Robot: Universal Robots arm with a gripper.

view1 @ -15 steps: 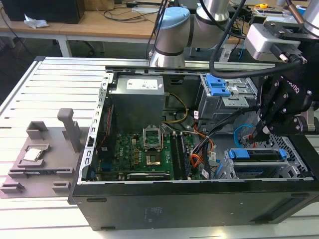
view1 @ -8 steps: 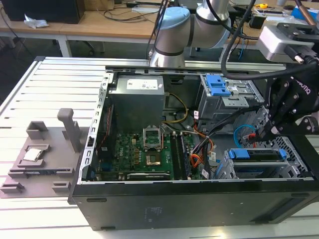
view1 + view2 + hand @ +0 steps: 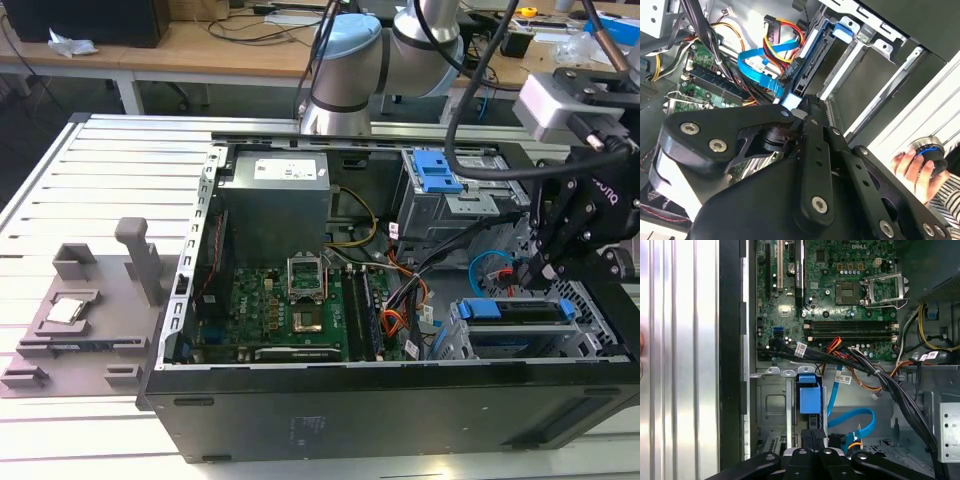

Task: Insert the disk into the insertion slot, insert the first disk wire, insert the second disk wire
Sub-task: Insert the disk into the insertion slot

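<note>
Closest, the gripper [image 3: 812, 434] hung with fingers drawn together, holding nothing I could make out, just above the disk [image 3: 809, 396] seated in the slot [image 3: 771, 405]. Beyond curled the blue wire [image 3: 856, 416]. The first-wire step seemed in hand, needing its plug squared to the disk.

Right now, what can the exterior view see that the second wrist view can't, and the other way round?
The exterior view gives the wider scene: the robot arm behind the open computer case, and a grey fixture tray on the exterior view's left. The second wrist view gives a person's hand holding a round knob beside the case. Both take in the tool, the blue flat cable close to it, the disk with its blue bracket sitting in the insertion slot, and the green motherboard.
</note>
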